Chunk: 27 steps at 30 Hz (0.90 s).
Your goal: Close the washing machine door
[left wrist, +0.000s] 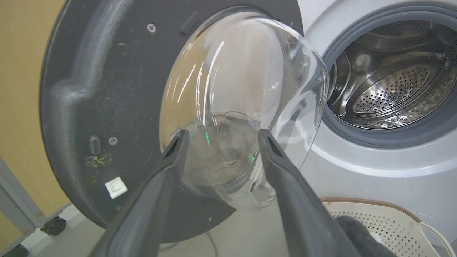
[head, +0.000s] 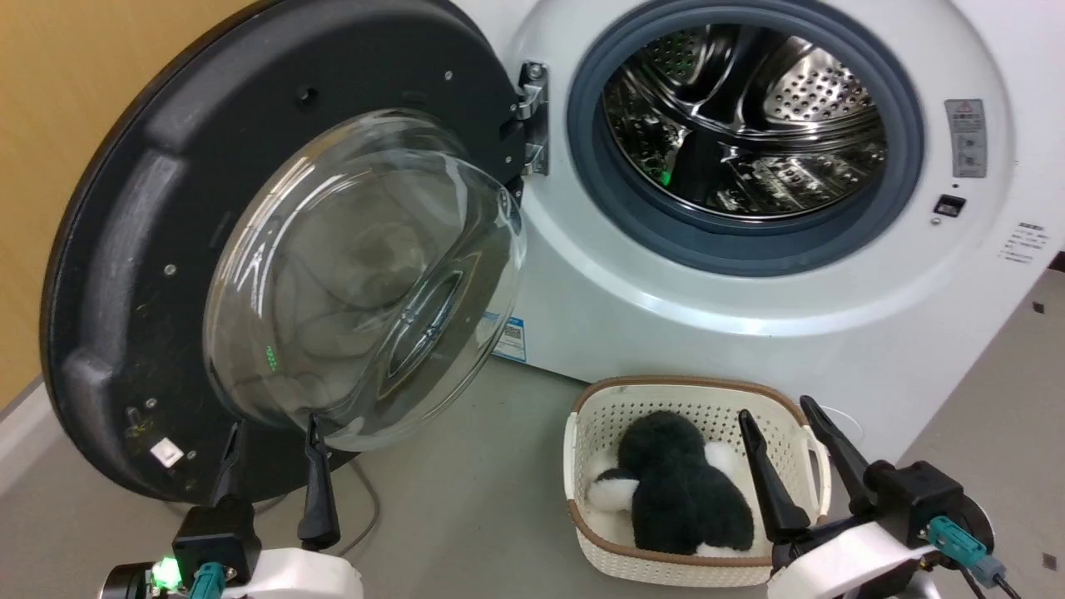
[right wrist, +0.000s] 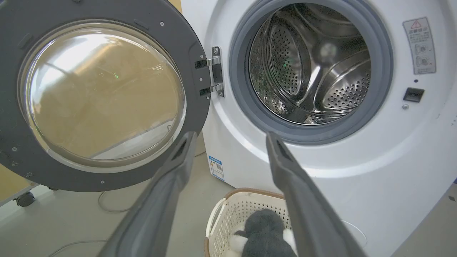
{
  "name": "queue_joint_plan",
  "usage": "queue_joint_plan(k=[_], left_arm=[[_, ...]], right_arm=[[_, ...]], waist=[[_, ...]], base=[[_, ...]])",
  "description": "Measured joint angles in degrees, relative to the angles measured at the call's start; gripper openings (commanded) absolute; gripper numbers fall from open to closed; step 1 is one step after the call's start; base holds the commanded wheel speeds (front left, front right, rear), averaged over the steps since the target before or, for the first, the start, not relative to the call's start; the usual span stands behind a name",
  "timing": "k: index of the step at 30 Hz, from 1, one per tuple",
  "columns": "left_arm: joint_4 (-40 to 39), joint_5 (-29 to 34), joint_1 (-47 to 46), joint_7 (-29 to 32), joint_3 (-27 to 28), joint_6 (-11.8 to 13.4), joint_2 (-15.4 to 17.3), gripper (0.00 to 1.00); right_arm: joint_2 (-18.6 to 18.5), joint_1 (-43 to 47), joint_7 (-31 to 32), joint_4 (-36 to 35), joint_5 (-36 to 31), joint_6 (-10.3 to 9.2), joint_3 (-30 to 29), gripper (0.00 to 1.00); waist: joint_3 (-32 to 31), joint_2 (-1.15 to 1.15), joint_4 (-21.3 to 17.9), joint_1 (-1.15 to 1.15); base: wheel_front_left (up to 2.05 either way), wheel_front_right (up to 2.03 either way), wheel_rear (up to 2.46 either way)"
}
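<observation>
The washing machine door (head: 125,249) (left wrist: 107,89) (right wrist: 192,117), a big black disc with a bulging clear glass bowl, stands swung wide open on its metal hinge (head: 532,116) at the left of the white washing machine (head: 707,333) (left wrist: 375,171) (right wrist: 357,178). The steel drum (head: 749,125) is exposed inside the grey ring. My left gripper (head: 274,428) (left wrist: 221,137) is open, its tips just below and in front of the glass bowl, apart from it. My right gripper (head: 778,416) (right wrist: 230,137) is open over the basket, holding nothing.
A cream perforated basket (head: 591,424) (right wrist: 228,210) with a dark plush toy (head: 682,482) sits on the grey floor before the machine. A cable (head: 366,499) lies under the door. A yellow wall (head: 50,100) stands behind the door, with a caster (left wrist: 53,225) at its foot.
</observation>
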Motion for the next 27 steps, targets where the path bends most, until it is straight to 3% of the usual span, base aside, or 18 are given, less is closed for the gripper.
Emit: queue_joint_plan(k=[27], left_arm=[[-2.97,-0.96,2.46,-3.28,0.88,3.38,-0.07,1.0]], right_arm=[[-0.91,-2.54,-3.02,3.32,4.16,0.0,4.7,1.0]], waist=[[0.83,0.0,6.92,0.0]], base=[[0.0,0.0,0.0]])
